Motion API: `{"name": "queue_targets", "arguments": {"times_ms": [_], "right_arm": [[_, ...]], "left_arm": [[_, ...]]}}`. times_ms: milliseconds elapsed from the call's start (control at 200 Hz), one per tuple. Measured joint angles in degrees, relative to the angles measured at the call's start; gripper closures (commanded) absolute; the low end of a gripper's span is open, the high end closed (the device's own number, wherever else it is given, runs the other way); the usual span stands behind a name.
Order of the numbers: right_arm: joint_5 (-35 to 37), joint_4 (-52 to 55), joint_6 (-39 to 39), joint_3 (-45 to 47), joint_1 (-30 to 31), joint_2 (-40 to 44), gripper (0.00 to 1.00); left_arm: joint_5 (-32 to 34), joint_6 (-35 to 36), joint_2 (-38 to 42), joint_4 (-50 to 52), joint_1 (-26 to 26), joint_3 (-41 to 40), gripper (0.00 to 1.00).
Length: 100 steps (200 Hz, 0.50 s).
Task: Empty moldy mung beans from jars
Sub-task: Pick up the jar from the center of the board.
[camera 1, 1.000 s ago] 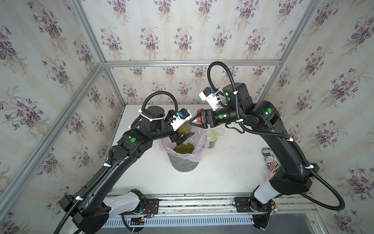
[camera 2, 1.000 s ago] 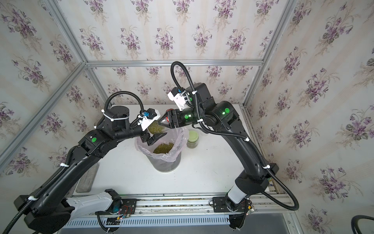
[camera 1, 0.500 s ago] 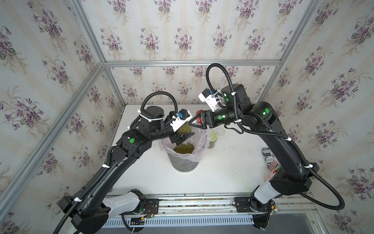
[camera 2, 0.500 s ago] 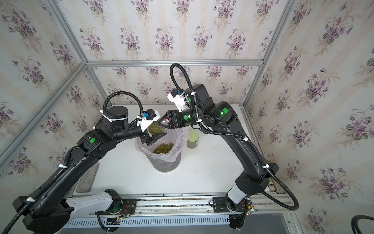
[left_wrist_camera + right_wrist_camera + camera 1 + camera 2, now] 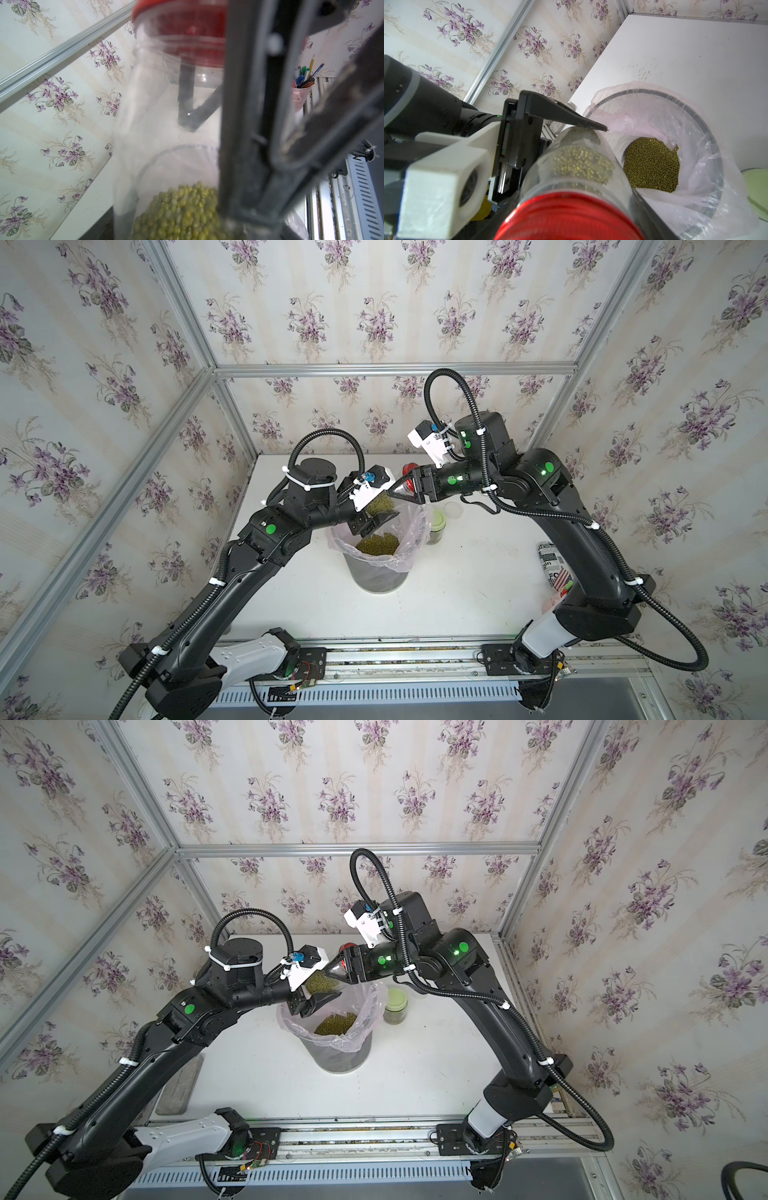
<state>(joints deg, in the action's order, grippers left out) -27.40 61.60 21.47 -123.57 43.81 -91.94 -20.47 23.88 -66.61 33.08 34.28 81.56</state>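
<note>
**Operator:** Where's the jar, and what has changed?

**Spotter:** Your red-lidded jar point(image 5: 380, 502) hangs tilted over the 12 o'clock rim of the bin point(image 5: 376, 576). Its lid is on and its mung beans point(image 5: 581, 166) are settled at the base end. Your right end effector point(image 5: 402, 486) is clamped on the red lid point(image 5: 566, 218), much where it was a second ago. The change is on your left. The left end effector point(image 5: 382, 506) stood wide around the jar body then, and its fingers have since drawn in to a narrower gap. The bean heap point(image 5: 377, 542) in the bin looks the same.

**Operator:** Is the left one gripping?

**Spotter:** You can't tell. In the right wrist view one finger point(image 5: 560, 115) touches the jar near its base, but the other is hidden behind the jar. The left wrist view is half blocked by a finger. The green-lidded jar point(image 5: 435, 526) stands at the bin's 3 o'clock. A whitish lid point(image 5: 453, 509) toward 2 o'clock is partly behind your right arm. So is the printed can point(image 5: 550, 564) at the 3 o'clock edge of the surface point(image 5: 457, 593).
</note>
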Motion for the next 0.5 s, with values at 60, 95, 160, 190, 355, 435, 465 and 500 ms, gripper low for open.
{"name": "queue_targets", "arguments": {"times_ms": [60,95,160,190,355,435,465,500], "right_arm": [[0.0,0.0,0.0,-0.1,0.0,0.0,0.33],[0.0,0.0,0.0,-0.1,0.0,0.0,0.33],[0.0,0.1,0.0,-0.3,0.0,0.0,0.32],[0.1,0.2,0.0,-0.4,0.0,-0.1,0.31],[0.6,0.7,0.0,-1.1,0.0,-0.2,0.27],[0.8,1.5,0.0,-1.8,0.0,-0.4,0.25],[0.9,1.6,-0.1,-2.0,0.0,-0.5,0.25],[0.8,1.7,-0.1,-2.1,0.0,-0.5,0.25]], "left_arm": [[0.0,0.0,0.0,0.0,0.0,0.0,0.40],[0.0,0.0,0.0,0.0,0.0,0.0,0.40],[-0.1,0.0,-0.1,-0.1,0.0,0.0,0.41],[-0.2,0.0,-0.1,-0.2,0.0,0.0,0.41],[-0.6,0.0,-0.3,-0.6,0.0,0.0,0.42],[-0.9,0.0,-0.5,-0.6,0.0,0.0,0.42],[-0.9,-0.1,-0.5,-0.7,0.1,0.0,0.42],[-1.0,-0.1,-0.5,-0.7,0.1,0.0,0.42]]}}
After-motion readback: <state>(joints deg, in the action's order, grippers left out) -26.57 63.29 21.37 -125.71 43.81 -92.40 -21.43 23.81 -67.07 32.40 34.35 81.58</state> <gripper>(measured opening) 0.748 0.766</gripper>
